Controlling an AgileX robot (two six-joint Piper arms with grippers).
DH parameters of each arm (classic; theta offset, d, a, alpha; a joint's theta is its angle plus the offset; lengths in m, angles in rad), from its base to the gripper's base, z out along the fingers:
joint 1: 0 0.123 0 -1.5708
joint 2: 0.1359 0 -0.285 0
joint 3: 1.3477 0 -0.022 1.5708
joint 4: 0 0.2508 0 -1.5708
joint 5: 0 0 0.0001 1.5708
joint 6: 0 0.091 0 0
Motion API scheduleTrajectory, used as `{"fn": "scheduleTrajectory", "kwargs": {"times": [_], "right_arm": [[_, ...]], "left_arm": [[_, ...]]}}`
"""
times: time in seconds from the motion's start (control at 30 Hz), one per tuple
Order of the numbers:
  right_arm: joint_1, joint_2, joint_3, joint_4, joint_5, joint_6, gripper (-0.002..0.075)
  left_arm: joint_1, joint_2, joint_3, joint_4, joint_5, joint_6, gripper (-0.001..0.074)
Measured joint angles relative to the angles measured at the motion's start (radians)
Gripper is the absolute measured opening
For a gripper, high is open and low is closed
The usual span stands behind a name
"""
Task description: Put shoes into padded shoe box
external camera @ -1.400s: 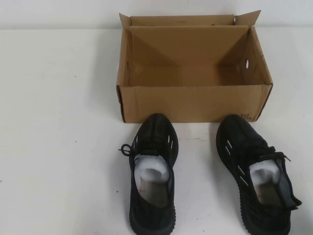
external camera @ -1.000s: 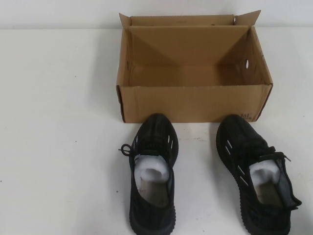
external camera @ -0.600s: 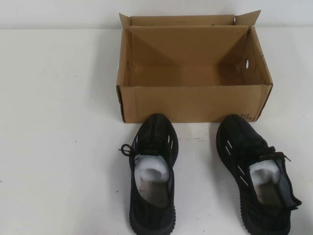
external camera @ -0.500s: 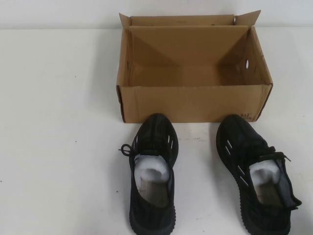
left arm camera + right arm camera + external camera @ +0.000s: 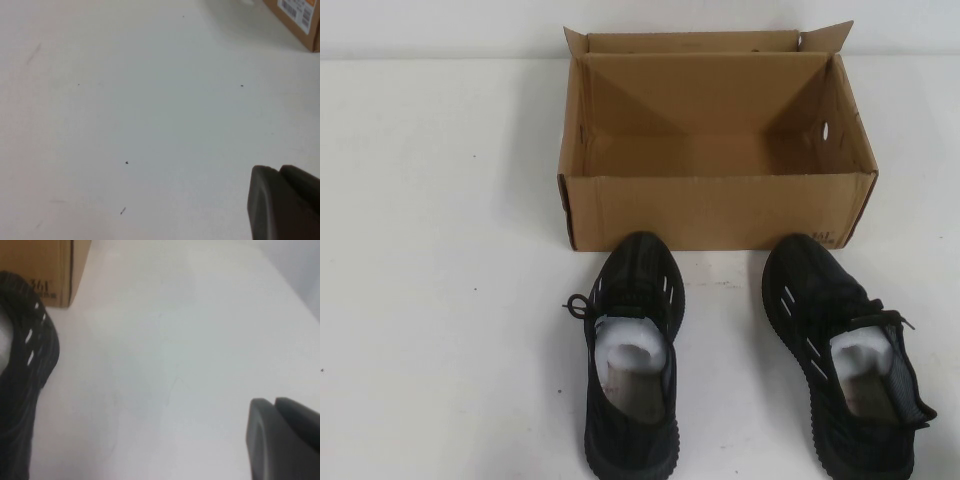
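Shoes (image 5: 632, 350) unmoved at six o'clock of the empty padded shoe box (image 5: 715, 210), nothing begun; left gripper (image 5: 283, 201) and right gripper (image 5: 283, 438) low over table (image 5: 440, 250), grip unreadable.

We see only small bits of the robot: the left gripper (image 5: 285, 202) shows as a dark grey-brown matte block w/ rounded corners and a seam between two parts. The right gripper (image 5: 282, 437) looks the same, dark grey, smooth, rounded edge, no markings or screws visible.
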Motion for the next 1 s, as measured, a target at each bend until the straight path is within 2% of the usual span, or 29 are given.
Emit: {"fn": "scheduleTrajectory", "kwargs": {"times": [0.27, 0.6, 0.8, 1.0], "right_arm": [[0.0, 0.0, 0.0, 0.011, -0.075, 0.0, -0.0008], [0.0, 0.0, 0.0, 0.338, -0.139, 0.0, -0.0008], [0.0, 0.0, 0.0, 0.626, -0.211, -0.011, -0.0008], [0.0, 0.0, -0.002, 0.774, -0.248, -0.011, -0.0008]], "left_arm": [[0.0, 0.0, 0.0, 0.0, 0.0, 0.0, 0.0], [0.0, 0.0, 0.0, 0.0, 0.0, 0.0, 0.0], [0.0, 0.0, 0.0, 0.0, 0.0, 0.0, 0.0], [0.0, 0.0, 0.0, 0.0, 0.0, 0.0, 0.0]]}}
